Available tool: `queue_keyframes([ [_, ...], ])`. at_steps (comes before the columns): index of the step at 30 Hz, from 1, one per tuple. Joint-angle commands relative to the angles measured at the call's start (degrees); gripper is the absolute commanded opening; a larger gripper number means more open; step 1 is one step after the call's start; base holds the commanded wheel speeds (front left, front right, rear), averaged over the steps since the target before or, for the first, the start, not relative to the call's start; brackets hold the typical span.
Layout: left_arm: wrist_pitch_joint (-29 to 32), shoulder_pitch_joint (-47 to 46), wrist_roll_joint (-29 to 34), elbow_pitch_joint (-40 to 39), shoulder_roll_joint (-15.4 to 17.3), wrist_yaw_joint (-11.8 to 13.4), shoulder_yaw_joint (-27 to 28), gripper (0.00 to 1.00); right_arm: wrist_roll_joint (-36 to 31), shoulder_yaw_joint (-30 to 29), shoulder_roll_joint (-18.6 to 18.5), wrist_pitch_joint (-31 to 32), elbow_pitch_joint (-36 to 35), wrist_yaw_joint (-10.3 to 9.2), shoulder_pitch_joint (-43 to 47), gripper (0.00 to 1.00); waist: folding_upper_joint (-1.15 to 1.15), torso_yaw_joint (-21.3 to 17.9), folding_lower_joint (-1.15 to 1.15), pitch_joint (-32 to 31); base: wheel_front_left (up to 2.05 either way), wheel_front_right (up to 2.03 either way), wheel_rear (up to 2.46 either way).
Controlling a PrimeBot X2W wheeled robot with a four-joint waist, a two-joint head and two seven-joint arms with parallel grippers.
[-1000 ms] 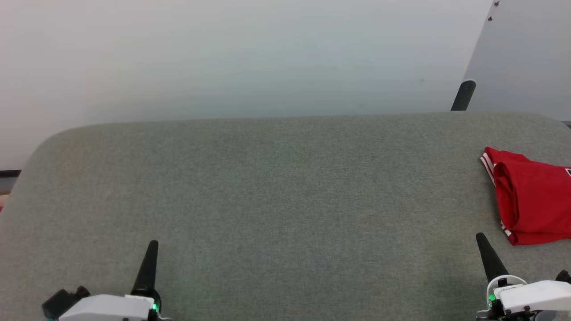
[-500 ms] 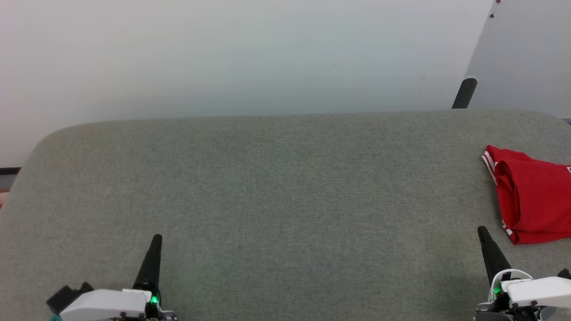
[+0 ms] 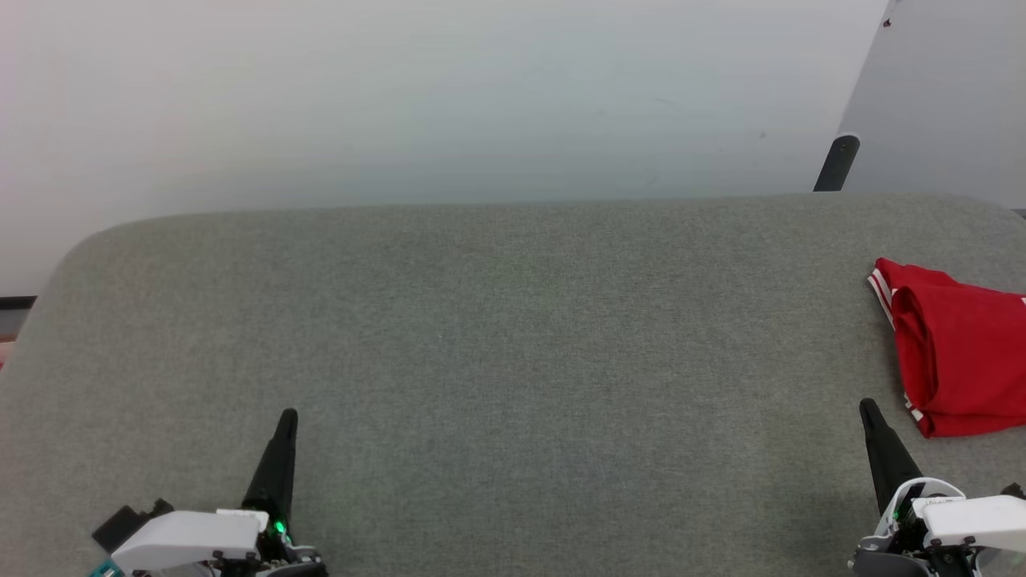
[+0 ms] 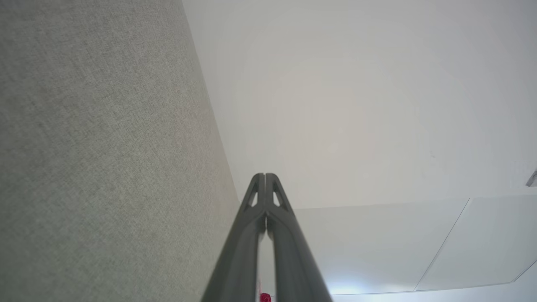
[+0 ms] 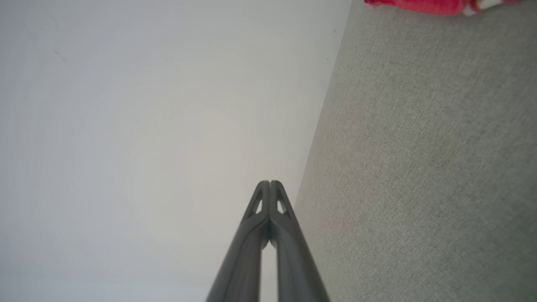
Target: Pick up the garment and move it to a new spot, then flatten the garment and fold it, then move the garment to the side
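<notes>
The garment (image 3: 958, 361) lies folded into a compact red bundle at the far right of the grey table (image 3: 513, 320), with red-white striped trim along its inner edge. The right gripper (image 3: 868, 409) is near it, fingers pressed together and empty. The left gripper (image 3: 286, 418), well apart, has its fingers together too.

Probably a lab: bare white wall (image 3: 401, 96), grey felt-covered table (image 3: 513, 320).

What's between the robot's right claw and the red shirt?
Just a bare strip of the grey surface. The head view shows the right gripper near the garment, apart from it.
</notes>
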Motion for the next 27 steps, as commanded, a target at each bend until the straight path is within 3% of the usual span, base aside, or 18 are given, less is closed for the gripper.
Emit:
queue_keyframes([
  [1, 0.4, -1.0, -1.5, 0.0, -0.2, -0.2, 0.2, 0.00, 1.5, -0.5, 0.3, 0.3, -0.4, -0.03, -0.9, 0.00, 0.00, 0.0, 0.00, 0.1, 0.00, 0.00, 0.00],
  [15, 1.7, -1.9, -5.4, 0.4, -0.7, -0.2, 0.4, 0.00, 6.0, -1.3, 1.1, 1.3, -0.8, -0.03, -1.4, 0.00, 0.00, 0.1, 0.00, 0.5, 0.00, 0.00, 0.00],
  [27, 1.7, -1.9, -5.5, 0.4, -0.7, -0.2, 0.4, 0.00, 6.0, -1.3, 1.1, 1.2, -0.7, -0.03, -1.0, 0.00, 0.00, 0.1, 0.00, 0.5, 0.00, 0.00, 0.00],
])
